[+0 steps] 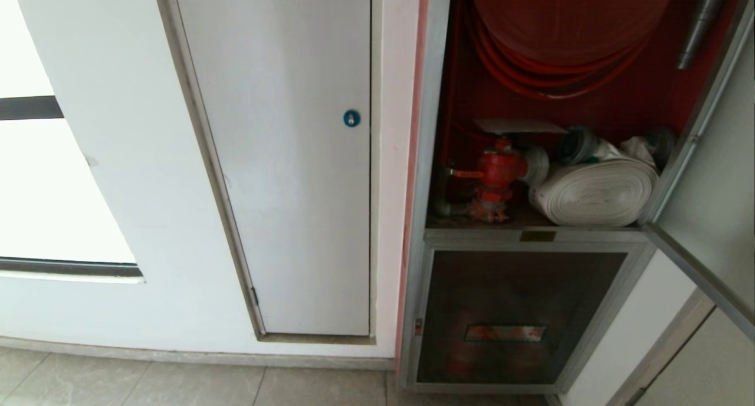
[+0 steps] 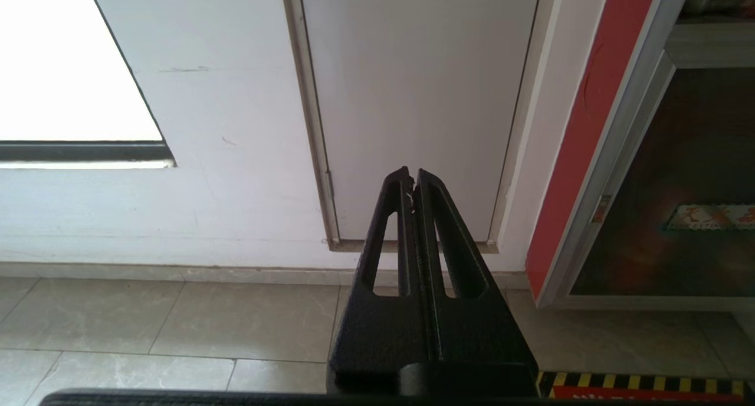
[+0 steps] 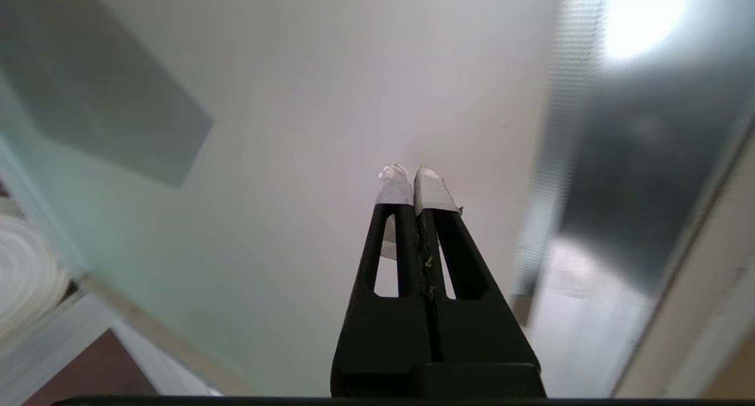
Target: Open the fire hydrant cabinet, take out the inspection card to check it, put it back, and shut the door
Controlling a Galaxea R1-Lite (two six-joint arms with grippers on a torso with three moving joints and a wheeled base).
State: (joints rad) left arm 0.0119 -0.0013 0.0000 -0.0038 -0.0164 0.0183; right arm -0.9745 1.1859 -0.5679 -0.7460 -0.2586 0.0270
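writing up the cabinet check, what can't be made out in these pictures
- Pale flat inspection card above the red valve: print too small, head view.
- Round red hose reel: cut off by the head view's top edge.
- Glass door: blurred in the right wrist view, behind the shut right hand.

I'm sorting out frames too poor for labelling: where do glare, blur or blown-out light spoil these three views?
Head view: window at left is blown out white; the fire hydrant cabinet interior stays readable. Left wrist view: window again overexposed, left gripper sharp. Right wrist view: a bright glare spot on the door, whose surroundings are smeared by blur; only the right gripper is crisp.
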